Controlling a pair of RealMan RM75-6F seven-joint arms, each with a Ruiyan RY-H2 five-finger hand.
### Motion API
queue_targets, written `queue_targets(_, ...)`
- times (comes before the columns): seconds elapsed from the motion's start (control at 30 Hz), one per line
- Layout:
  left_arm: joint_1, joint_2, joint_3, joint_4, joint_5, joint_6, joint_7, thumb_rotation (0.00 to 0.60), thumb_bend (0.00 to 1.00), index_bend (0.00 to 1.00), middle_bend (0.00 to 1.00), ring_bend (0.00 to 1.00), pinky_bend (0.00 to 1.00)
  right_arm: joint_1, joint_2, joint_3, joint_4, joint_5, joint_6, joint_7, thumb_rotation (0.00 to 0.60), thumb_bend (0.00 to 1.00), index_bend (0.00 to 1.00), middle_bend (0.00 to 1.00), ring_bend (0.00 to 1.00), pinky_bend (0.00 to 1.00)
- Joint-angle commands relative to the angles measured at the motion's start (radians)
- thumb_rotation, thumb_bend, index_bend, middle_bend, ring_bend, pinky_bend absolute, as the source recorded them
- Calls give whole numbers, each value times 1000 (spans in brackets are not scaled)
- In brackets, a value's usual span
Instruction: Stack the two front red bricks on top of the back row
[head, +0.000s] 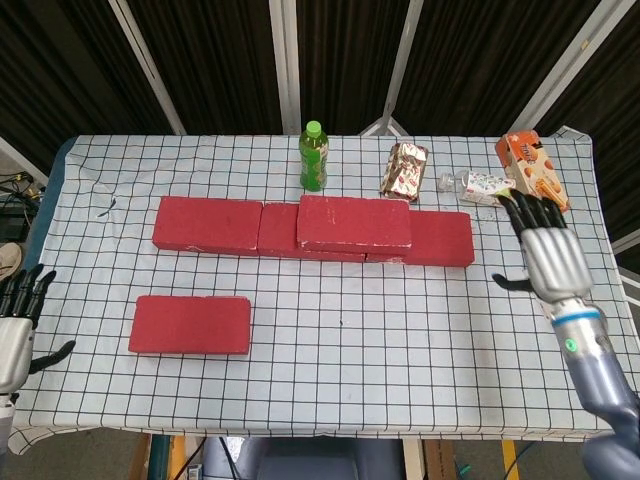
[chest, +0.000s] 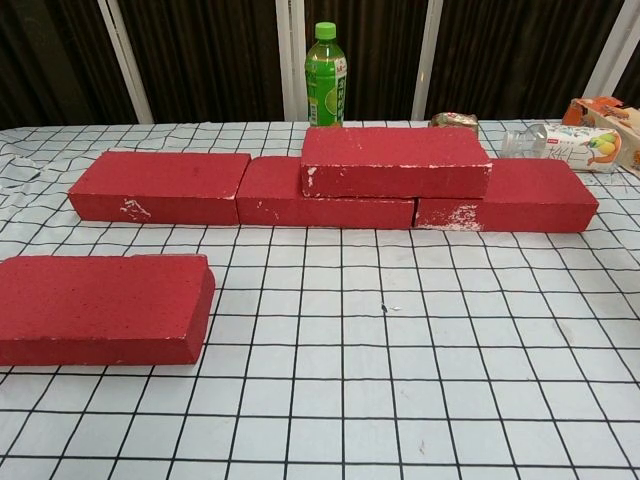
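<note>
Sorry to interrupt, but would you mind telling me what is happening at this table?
The robot is stacking red bricks. One brick already lies on the back row, across the joint of two bricks. The other front brick lies on the cloth, untouched. Both hands, left and right, hang open at the table's sides, holding nothing.

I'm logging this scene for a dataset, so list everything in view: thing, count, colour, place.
back-row bricks: three, red, end to end across the table's middle.
stacked brick: one, red, atop the back row, bridging the middle and right bricks.
front brick: one, red, flat at front left.
bottle: one, green, upright behind the row.
foil packet: one, shiny, right of the bottle.
small plastic bottle: one, clear, lying at back right.
snack box: one, orange, back right.
white box: one, right edge.
tablecloth: white, black grid.
left hand: open, left edge.
right hand: open, fingers spread, right side.
</note>
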Motion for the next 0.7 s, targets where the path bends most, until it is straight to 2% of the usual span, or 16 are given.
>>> queue_targets(0.03,-1,-20,15,-39,28,5,-3,600,161,74,13,0,39,-214,1,-145,29,-203,211,167,600,193,0,0,0,0)
queue_targets(0.2,-3,-23,28,-100,55,1,5,600,144,65,8,0,0,-311,-55,-200,69,-283,336,179,600,193,0,0,0,0)
queue_targets(0.3,-5,-3,39,-170,29,-35,34,600,100,54,0,0,0,-359,-90,-226,98,-326,396,181,600,193,0,0,0,0)
queue_targets(0.43,-52,65,30,-271,-82,-170,79,600,17,11,0,0,0,-390,-117,-246,117,-349,418,180,600,192,0,0,0,0)
queue_targets(0.57,-104,122,22,-339,-161,-284,111,600,1,0,0,0,0,-398,-125,-255,125,-351,406,193,600,193,0,0,0,0)
queue_targets(0.7,-181,165,-3,-388,-268,-398,207,600,0,0,0,0,0,-398,-126,-257,130,-343,387,199,600,192,0,0,0,0)
